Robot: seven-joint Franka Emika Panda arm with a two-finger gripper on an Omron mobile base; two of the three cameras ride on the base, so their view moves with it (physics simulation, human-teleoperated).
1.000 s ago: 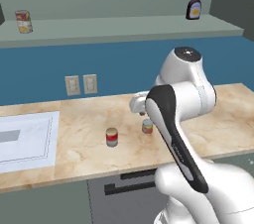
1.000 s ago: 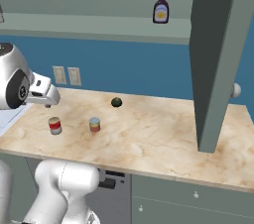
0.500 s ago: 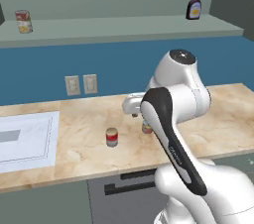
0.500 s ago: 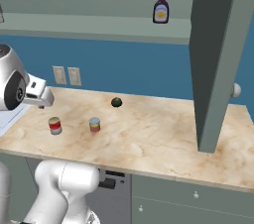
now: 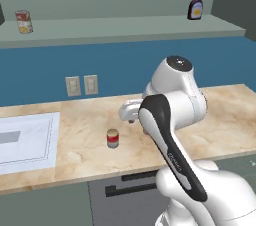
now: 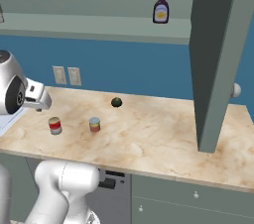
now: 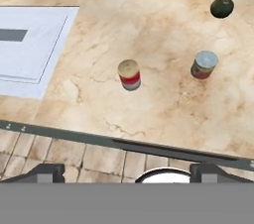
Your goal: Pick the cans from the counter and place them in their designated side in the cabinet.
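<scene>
My tool [image 7: 127, 171] hangs with jaws apart above the bench [image 7: 163, 34], aimed at the red-and-white can [image 7: 129, 75] at centre frame, ready to descend on it.

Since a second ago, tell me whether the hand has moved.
Yes. In the left base view the hand has swung left, from above the shorter can toward the red can, judged against the wall sockets.

Open counter [image 7: 163, 104] around two well-apart cans [image 7: 129, 75]
</scene>
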